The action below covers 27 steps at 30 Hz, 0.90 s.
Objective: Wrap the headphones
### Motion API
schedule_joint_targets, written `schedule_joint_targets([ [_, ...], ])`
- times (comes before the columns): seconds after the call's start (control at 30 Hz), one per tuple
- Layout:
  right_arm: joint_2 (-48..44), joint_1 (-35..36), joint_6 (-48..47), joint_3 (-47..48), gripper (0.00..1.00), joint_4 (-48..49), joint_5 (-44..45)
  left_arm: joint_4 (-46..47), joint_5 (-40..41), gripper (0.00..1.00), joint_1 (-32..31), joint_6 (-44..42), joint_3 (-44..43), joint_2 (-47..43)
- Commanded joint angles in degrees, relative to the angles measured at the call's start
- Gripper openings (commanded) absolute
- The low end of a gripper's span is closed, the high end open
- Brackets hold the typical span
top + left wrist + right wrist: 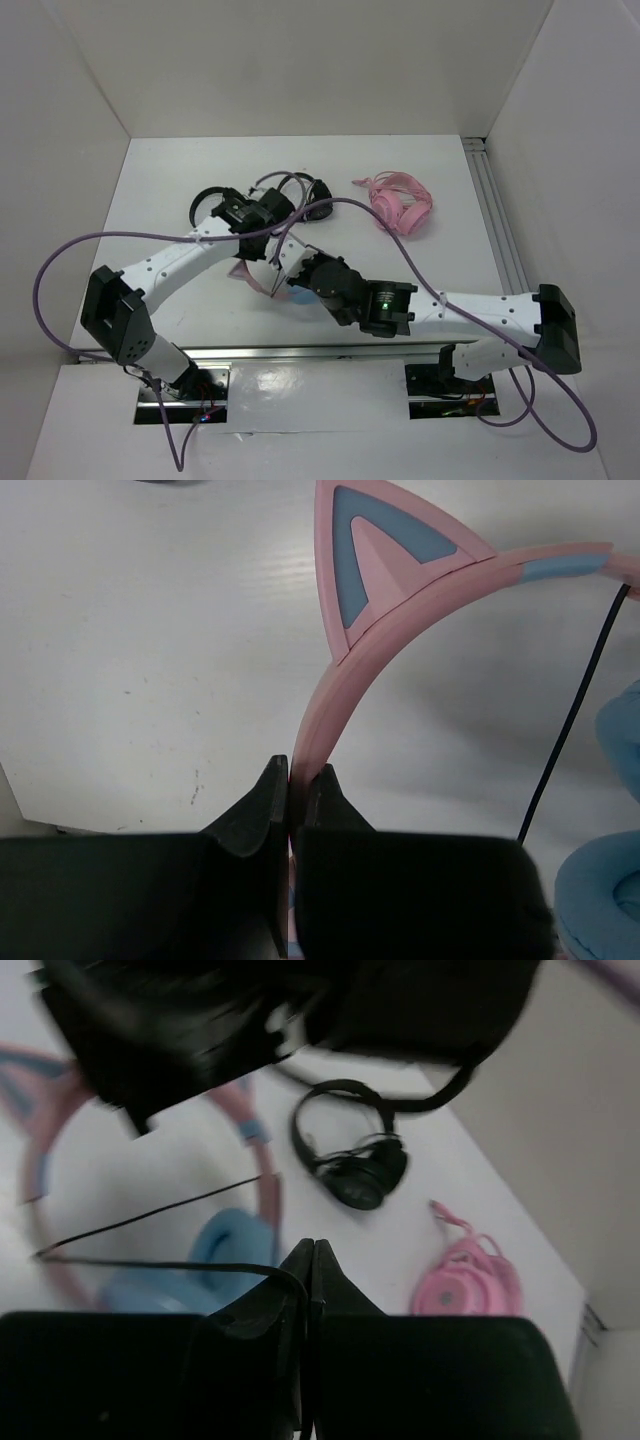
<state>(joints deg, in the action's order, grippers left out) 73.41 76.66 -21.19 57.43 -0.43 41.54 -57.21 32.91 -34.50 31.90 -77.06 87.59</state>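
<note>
The headphones (252, 282) are held up off the table between my two arms, mostly hidden under them in the top view. In the left wrist view my left gripper (298, 775) is shut on the thin pink headband (330, 695), just below a cat ear (385, 550). The black cable (568, 725) runs down past a light blue ear cup (605, 905). My right gripper (312, 1250) is shut on the black cable (180, 1265), which curves in between its fingertips above a blue ear cup (225, 1245). From above, the left gripper (273, 250) and the right gripper (296, 270) sit close together.
All-pink headphones (402, 207) lie at the back right. Two black headphones (310, 203) (207, 203) rest behind the left wrist. A purple robot cable (380, 215) arcs over the work area. White walls enclose the table, with a metal rail (495, 220) on the right.
</note>
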Motion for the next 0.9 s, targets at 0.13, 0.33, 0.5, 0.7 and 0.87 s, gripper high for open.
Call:
schedule_joint_targets([
  [0.13, -6.0, -6.2, -11.1, 2.5, 0.08, 6.3, 12.5, 3.1, 2.1, 0.00, -9.8, -0.7, 3.8, -4.0],
  [0.33, -7.7, -19.9, -6.6, -0.7, 0.08, 11.0, 2.8, 2.8, -3.1, 0.00, -14.6, -2.5, 7.0, -12.2],
  [0.5, -7.1, -28.7, -2.7, -0.2, 0.02, 11.8, -5.8, 3.4, -10.4, 0.00, -17.4, -5.9, 8.6, -18.1],
  [0.7, -5.8, -36.0, 0.1, 1.5, 0.00, 12.6, -16.1, 3.4, -13.2, 0.00, -20.3, -6.4, 9.2, -21.3],
  [0.87, -4.6, -41.4, 3.3, 1.7, 0.00, 10.9, -26.8, 3.4, -14.3, 0.00, -20.9, -5.9, 4.6, -25.0],
])
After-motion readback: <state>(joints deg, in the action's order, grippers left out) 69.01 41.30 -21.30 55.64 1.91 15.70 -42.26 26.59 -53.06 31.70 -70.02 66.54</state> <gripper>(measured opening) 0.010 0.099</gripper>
